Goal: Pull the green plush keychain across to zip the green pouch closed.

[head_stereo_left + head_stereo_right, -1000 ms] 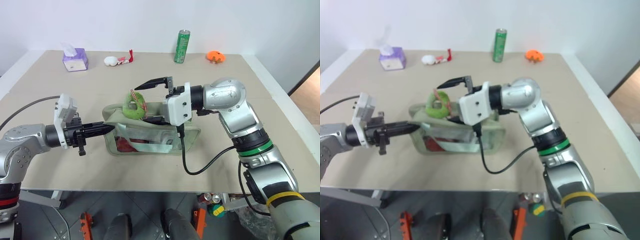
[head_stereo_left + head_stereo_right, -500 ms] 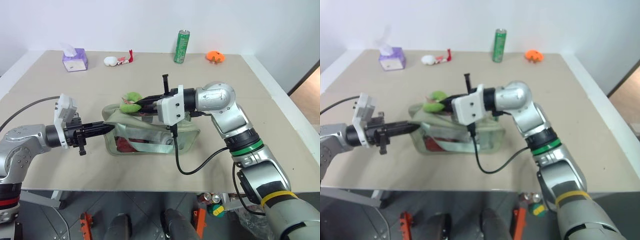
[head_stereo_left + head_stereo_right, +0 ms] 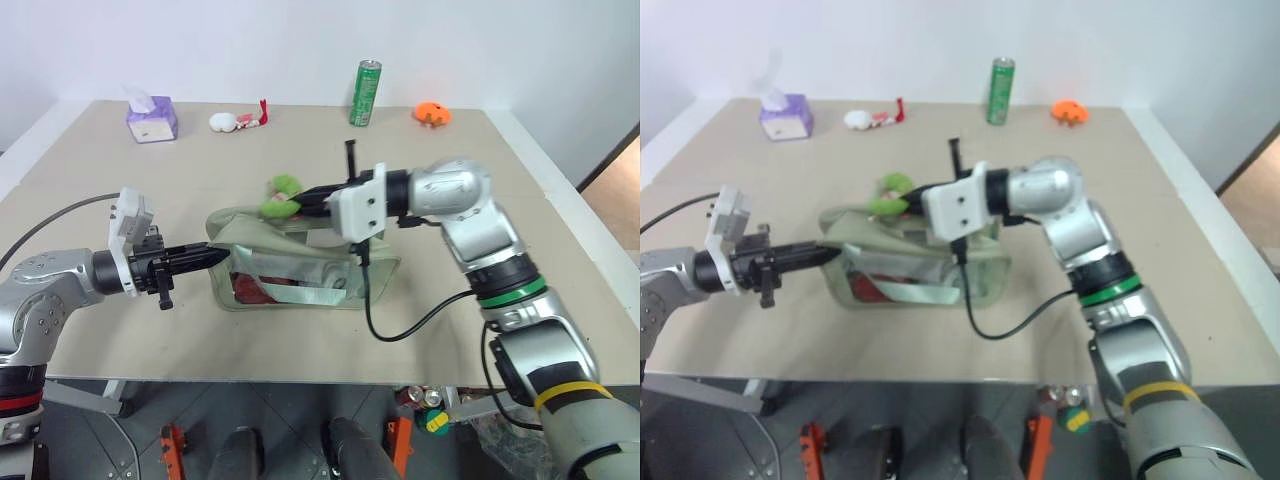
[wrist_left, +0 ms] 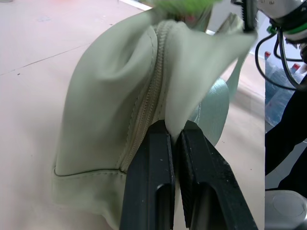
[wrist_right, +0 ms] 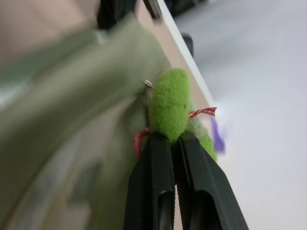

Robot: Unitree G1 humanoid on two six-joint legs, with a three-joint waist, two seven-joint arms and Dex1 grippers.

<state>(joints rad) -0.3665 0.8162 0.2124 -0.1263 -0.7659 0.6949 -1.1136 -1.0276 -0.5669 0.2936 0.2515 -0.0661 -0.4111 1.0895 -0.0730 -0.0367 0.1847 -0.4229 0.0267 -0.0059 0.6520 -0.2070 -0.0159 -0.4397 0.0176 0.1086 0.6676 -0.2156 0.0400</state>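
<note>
The pale sage-green pouch [image 3: 300,270] lies mid-table with red and white contents behind its clear front. My left gripper [image 3: 207,256] is shut on the fabric at the pouch's left end [image 4: 182,91], beside the zipper. The lime-green plush keychain [image 3: 281,195] hovers above the pouch's top edge, and my right gripper [image 3: 300,201] is shut on it. In the right wrist view the plush keychain [image 5: 170,108] is pinched between the black fingertips [image 5: 158,143], its red-and-tan cord sticking out to the side.
Along the table's far edge stand a purple tissue box [image 3: 151,119], a white-and-red plush toy [image 3: 236,120], a tall green can [image 3: 364,93] and an orange object [image 3: 431,113]. A black cable [image 3: 400,325] hangs from my right wrist across the pouch's right end.
My right gripper shut on the plush keychain, then pulled it to the right along the pouch's top. The left gripper kept its hold on the pouch's end.
</note>
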